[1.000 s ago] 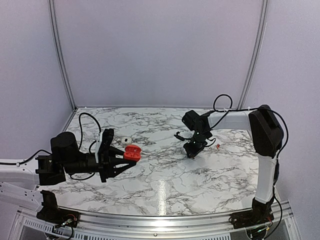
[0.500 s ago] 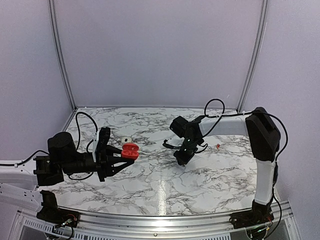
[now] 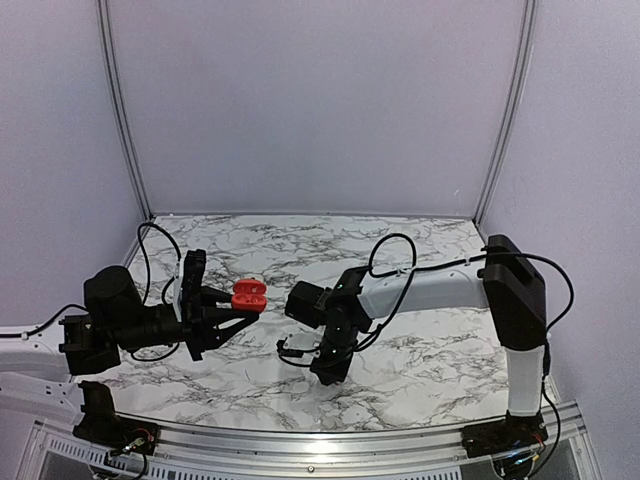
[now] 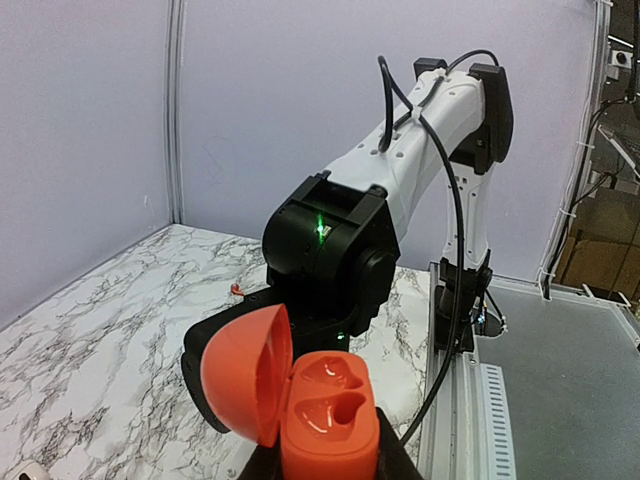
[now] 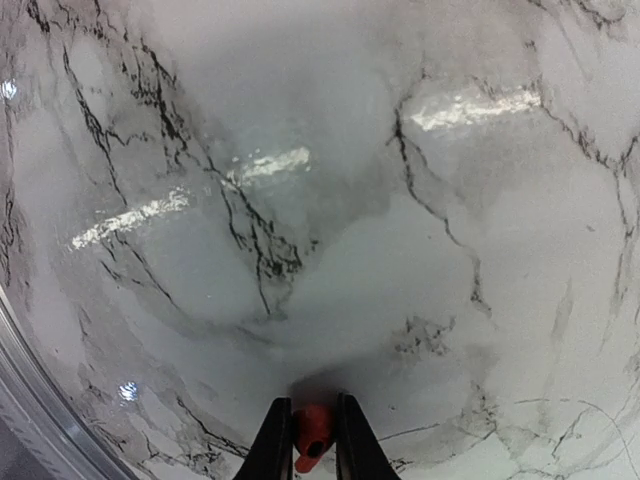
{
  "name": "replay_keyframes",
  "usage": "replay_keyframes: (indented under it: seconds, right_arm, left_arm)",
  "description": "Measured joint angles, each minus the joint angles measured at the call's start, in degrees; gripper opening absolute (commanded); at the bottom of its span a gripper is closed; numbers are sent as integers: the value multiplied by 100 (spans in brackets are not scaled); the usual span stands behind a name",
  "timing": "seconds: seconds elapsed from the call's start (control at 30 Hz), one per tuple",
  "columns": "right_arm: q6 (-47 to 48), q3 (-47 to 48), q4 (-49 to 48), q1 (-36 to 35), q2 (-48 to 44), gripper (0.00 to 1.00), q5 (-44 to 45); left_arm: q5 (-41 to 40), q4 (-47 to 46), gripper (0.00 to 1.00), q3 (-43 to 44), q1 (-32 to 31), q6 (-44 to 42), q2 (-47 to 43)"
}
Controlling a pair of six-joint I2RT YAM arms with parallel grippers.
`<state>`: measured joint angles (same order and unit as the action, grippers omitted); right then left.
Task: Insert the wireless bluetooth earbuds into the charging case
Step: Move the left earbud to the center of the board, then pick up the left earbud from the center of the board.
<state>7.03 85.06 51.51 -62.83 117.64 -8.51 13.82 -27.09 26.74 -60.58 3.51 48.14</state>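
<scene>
We see one marble table [image 3: 420, 350] with two arms over it. The right arm [image 3: 430, 285] reaches across toward the middle and bends down, so that its wrist camera looks straight at the marble. The left arm [image 3: 110, 310] is raised on the left.

The left gripper [image 3: 243, 308] pinches the one red charging case [image 4: 325, 420] by its base and holds it clear of the table. The case stands open. Its lid [image 4: 245, 375] is swung out to one side on the hinge, and its two wells [image 4: 325, 395] face up.

The right gripper [image 5: 312, 415] is pressed together on one red earbud [image 5: 313, 432], above the marble near the table's front edge. The bud's long axis runs along the fingers.

We count a second small red piece [image 4: 237, 290] lying on the marble behind the right arm. It is too small for us to tell what it is.
</scene>
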Motion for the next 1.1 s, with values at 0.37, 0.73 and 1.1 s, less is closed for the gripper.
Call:
replay_keyframes:
  seconds: [0.37,0.73,1.1]
  right_arm:
    - [-101,42,363,-216,15,25,284]
    - [-251,258,715,-332,160,23,610]
    - [-275,479,892,-354,284,8,640]
  left_arm:
    - [-44,4,0,-59,0,33,-2]
    - [-46,4,0,-59,0,33,-2]
    - [-105,4,0,-63,0,4,13]
